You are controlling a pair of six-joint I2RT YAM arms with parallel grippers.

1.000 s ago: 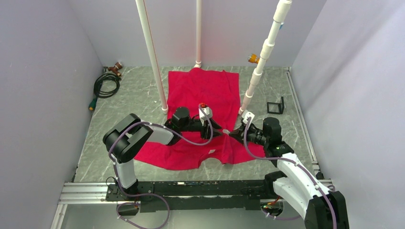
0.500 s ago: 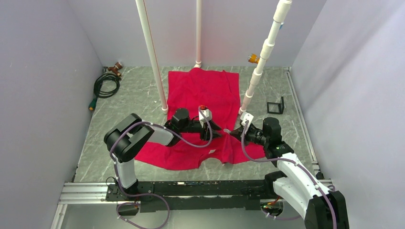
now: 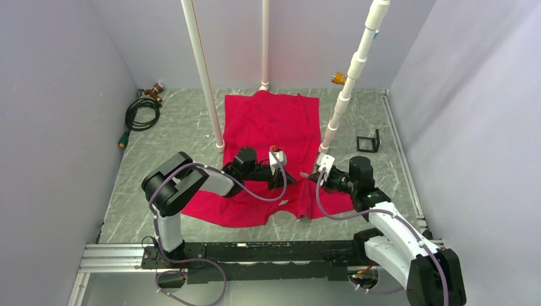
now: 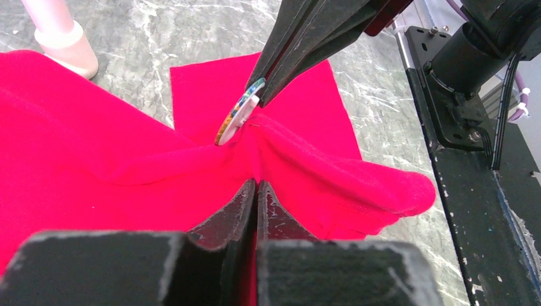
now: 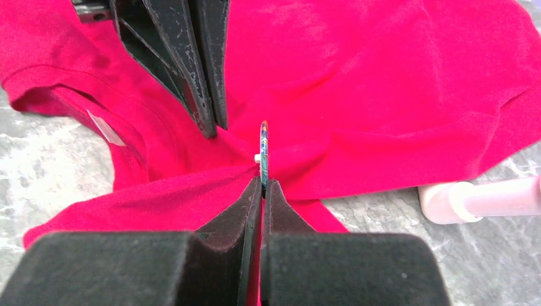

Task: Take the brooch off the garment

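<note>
Garment (image 3: 271, 121) lies spread on the marbled table (image 3: 178, 127), neckline toward the arm bases, white neck label (image 5: 105, 129) showing at the collar; cloth near the collar is drawn up into a ridge, with folds running out from it; left gripper (image 4: 256, 186) is clenched on that ridge, fingers together with red fabric pinched between the tips; right gripper (image 5: 262, 183) faces it from the opposite side, fingers pressed together on the rim of the brooch (image 4: 239, 118); brooch stands on edge, tilted, between the two sets of fingertips, lifted off the table at the peak of the ridge; its pale back is turned toward the fabric and a small white stud on that back sits against the cloth; cannot tell whether the pin passes through the fabric; the two grippers are near each other, tips apart, only the brooch and the cloth peak between them; a white pipe base (image 5: 459, 201) rests on the table just beside the garment edge.
</note>
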